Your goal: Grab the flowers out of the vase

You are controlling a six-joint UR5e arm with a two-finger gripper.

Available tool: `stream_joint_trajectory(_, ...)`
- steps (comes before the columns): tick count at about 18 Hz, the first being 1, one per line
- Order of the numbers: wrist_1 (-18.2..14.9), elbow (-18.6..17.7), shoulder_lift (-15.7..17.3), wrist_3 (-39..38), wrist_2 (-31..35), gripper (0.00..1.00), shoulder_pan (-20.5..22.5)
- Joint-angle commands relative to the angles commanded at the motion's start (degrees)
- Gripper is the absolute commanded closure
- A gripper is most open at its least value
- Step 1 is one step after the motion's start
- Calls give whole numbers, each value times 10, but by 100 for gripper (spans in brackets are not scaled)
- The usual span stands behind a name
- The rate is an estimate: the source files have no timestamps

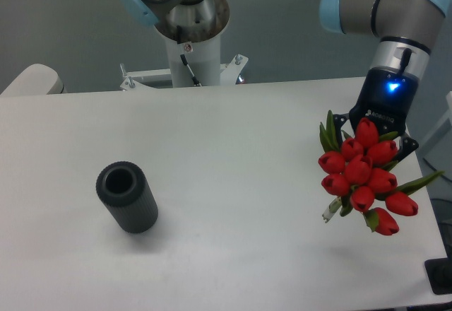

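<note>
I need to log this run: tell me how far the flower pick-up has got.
Done: the flowers are out of the vase, whose mouth shows hollow at the table's left. In hand: the pincer holds the bunch over the table's right side; its fingers are hidden behind the buds. Left: nothing visible of the pick-up itself.

Red flowers (364,173) aloft, vase (127,198) empty

1. White surface (233,148), matte, fills most of the view.
2. Dark grey ribbed vase (127,198) stands on its left-front part, mouth open and hollow, tilted look from the camera angle.
</note>
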Motion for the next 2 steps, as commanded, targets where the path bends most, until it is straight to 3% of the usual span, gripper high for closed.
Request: stream_joint_trajectory(2, 0, 0, 1, 0, 0, 70, 0)
